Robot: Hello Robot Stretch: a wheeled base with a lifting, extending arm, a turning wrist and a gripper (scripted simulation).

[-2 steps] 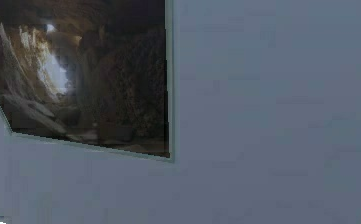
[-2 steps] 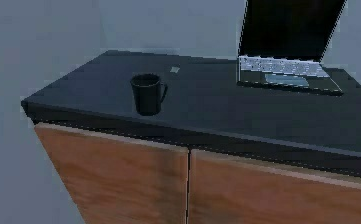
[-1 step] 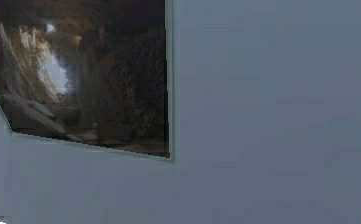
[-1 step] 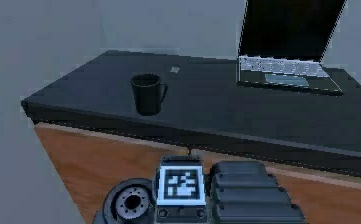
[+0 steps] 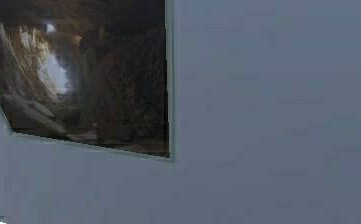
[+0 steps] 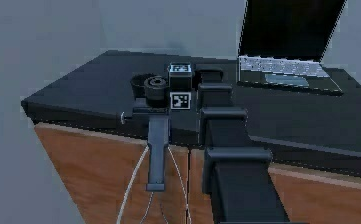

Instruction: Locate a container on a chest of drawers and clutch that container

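Note:
A chest of drawers with a black top and brown wood front stands in the arm side view. My arm reaches over its top, ending in two white marked squares. Left of the squares is a dark round shape; I cannot tell whether it is a container or part of the wrist. The gripper hangs down in front of the wood front, with thin pale fingers running to the bottom edge. I cannot tell whether it holds anything.
A laptop with its lid raised stands on the chest's top at the arm side view's right. A grey wall rises behind the chest. In the forward view, a large framed picture of a dark rocky scene hangs on a grey wall.

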